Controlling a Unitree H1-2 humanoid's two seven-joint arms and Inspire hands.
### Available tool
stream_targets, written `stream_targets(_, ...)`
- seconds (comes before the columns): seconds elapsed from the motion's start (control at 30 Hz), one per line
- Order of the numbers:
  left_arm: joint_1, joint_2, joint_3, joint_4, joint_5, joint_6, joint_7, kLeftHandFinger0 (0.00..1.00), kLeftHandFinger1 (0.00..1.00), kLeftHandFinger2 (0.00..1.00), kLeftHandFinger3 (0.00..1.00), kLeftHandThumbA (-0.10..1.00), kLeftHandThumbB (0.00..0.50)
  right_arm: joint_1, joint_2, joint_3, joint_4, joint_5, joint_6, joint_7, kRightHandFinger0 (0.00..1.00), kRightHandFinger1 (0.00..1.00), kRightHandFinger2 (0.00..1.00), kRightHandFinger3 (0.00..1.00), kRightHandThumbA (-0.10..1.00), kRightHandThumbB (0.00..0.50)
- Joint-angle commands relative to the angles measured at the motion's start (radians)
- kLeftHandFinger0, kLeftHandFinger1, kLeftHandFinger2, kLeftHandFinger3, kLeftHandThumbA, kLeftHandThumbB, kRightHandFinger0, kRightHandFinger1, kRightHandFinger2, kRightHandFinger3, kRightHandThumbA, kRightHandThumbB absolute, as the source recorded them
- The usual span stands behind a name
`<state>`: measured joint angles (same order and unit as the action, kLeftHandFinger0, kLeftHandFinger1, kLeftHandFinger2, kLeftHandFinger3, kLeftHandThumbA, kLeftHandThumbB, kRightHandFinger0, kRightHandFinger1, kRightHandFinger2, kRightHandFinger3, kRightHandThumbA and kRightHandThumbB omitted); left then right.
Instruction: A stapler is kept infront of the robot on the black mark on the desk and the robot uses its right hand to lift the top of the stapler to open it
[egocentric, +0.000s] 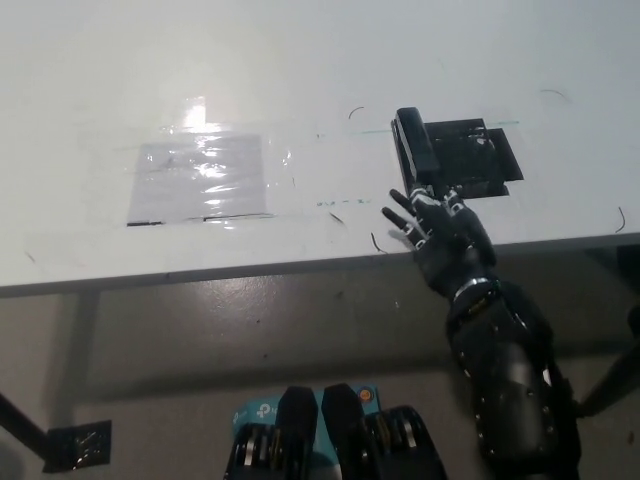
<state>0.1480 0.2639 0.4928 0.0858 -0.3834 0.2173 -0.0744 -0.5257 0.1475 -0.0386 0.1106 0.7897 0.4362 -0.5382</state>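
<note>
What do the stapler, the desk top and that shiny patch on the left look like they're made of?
Stapler: black, probably plastic or painted metal; its dull sheen leaves that open. Desk: smooth white surface, likely laminate, with faint scuffs and soft reflections. Shiny patch: seemingly clear tape or plastic film, given its wrinkles and bright glare. Right hand: black, matte, hard-looking.
</note>
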Motion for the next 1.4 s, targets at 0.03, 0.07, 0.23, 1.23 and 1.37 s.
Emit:
stream_targets(0.03,0.001,0.035,0.002,-0.032,-0.003,-0.001,-0.005,0.64,0.65,0.8,0.94,0.3,0.129,0.009,-0.028,0.043,-0.058,0.126,0.034,-0.077,0.57,0.65,0.81,1.0,0.42,0.0)
stream_targets(0.07,0.001,0.034,0.002,-0.034,-0.005,0.0,-0.005,0.64,0.65,0.8,0.94,0.3,0.129,0.011,-0.031,0.047,-0.059,0.129,0.034,-0.078,0.56,0.65,0.81,1.0,0.42,0.0)
stream_targets(0.23,-0.002,0.03,0.005,-0.033,-0.007,0.002,0.0,0.63,0.63,0.78,0.92,0.29,0.13,0.02,-0.063,0.053,-0.076,0.138,0.034,-0.086,0.52,0.62,0.79,0.98,0.43,0.0)
stream_targets(1.23,-0.008,0.044,0.006,-0.026,-0.001,-0.001,-0.006,0.65,0.63,0.78,0.95,0.3,0.12,0.278,-0.361,-0.018,-0.042,-0.415,-0.329,0.103,0.35,0.39,0.47,0.74,0.32,0.011)
stream_targets(1.37,-0.013,0.046,0.006,-0.022,0.002,0.002,-0.002,0.63,0.62,0.78,0.94,0.3,0.124,0.259,-0.358,0.004,0.08,-0.509,-0.426,0.101,0.31,0.35,0.44,0.71,0.31,0.031)
